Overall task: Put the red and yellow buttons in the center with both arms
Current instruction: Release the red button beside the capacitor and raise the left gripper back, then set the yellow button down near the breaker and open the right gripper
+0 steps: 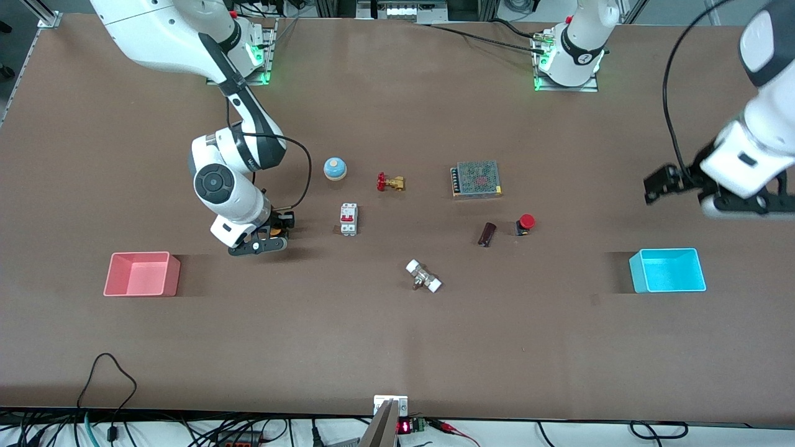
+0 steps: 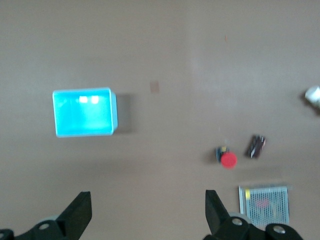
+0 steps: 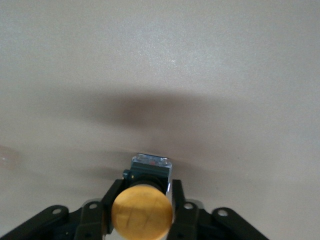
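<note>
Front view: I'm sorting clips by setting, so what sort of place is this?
Probably a robotics lab bench. Two white arms are bolted along one edge of a brown tabletop, loose electrical parts such as a circuit breaker and a power supply lie spread out, and cables run along its edges.

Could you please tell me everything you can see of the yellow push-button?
The yellow push-button has a round, matte orange-yellow mushroom cap on a small dark body with a pale, shiny end. It sits between the fingers of the right gripper, which flank its body closely; whether they are clamping it cannot be told. It is low at the tabletop, between the pink tray and the white circuit breaker.
</note>
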